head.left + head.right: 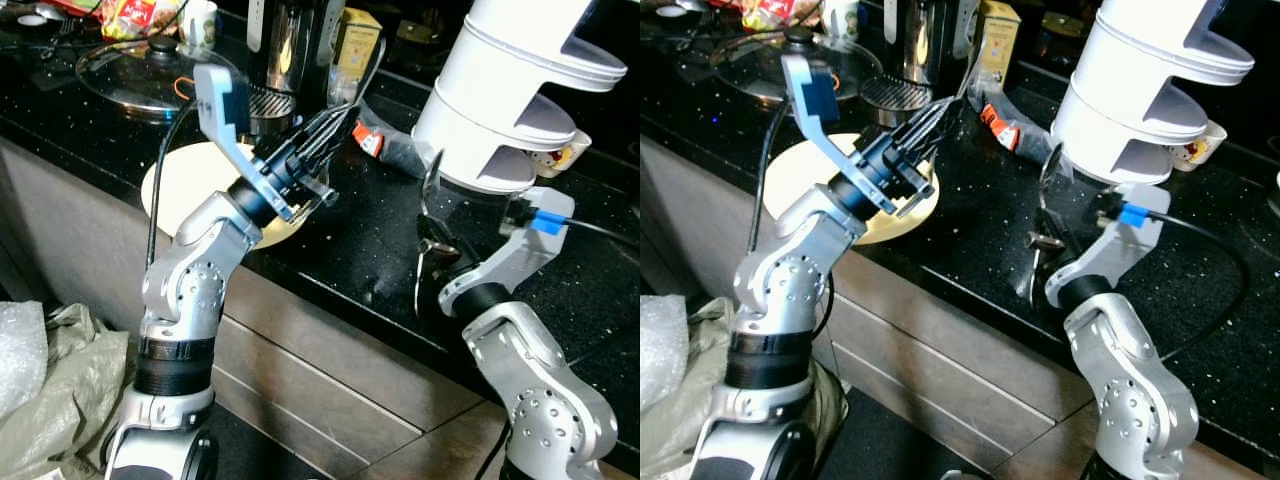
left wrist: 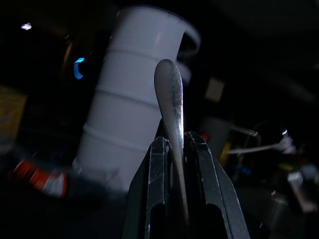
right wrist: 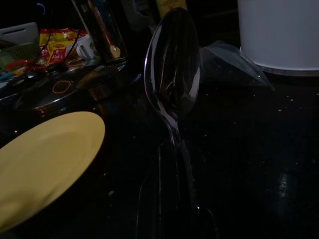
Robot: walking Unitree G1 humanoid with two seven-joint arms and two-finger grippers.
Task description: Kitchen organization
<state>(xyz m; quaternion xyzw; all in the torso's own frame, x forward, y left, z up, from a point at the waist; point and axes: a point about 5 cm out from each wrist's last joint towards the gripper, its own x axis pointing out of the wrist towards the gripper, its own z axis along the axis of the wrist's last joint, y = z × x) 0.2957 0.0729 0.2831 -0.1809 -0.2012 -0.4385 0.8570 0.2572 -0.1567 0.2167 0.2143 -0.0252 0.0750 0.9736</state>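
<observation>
My left gripper (image 1: 335, 125) reaches over the black counter (image 1: 350, 240), above the far edge of a pale yellow plate (image 1: 185, 175). It is shut on a silver utensil (image 2: 169, 99), whose rounded end sticks out past the fingertips. My right gripper (image 1: 435, 242) hovers at the counter's front, shut on a metal spoon (image 1: 430, 185). The spoon stands roughly upright with its bowl (image 3: 174, 74) on top. A tall white tiered container (image 1: 510, 90) stands just behind the spoon.
A glass pot lid (image 1: 140, 75), a coffee machine (image 1: 285, 50) and a yellow box (image 1: 355, 45) line the back. An orange-and-grey packet (image 1: 385, 145) lies by the container, with a patterned mug (image 1: 560, 155) behind it. Plastic bags (image 1: 40, 380) lie on the floor at left.
</observation>
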